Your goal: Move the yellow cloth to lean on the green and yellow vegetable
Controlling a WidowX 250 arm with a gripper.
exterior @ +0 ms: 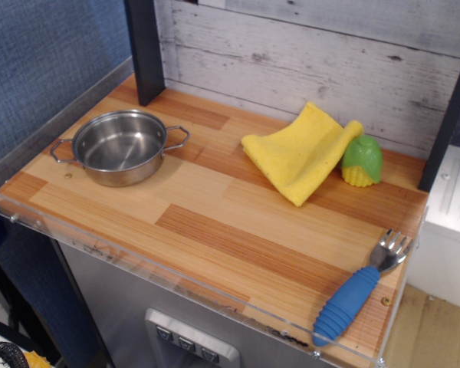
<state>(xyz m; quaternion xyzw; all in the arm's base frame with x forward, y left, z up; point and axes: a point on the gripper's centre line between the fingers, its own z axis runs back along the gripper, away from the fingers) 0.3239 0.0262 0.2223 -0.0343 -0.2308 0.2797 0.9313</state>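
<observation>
We see the yellow cloth [300,153] lying folded on the wooden tabletop [215,230] toward the far right, its right corner raised and resting against the left side of the toy corn [360,162], which stands upright near the plank wall. A steel pot [120,146] sits at the far left and a blue-handled fork [358,290] lies at the near right corner. The gripper is out of sight, so we cannot tell its state.
</observation>
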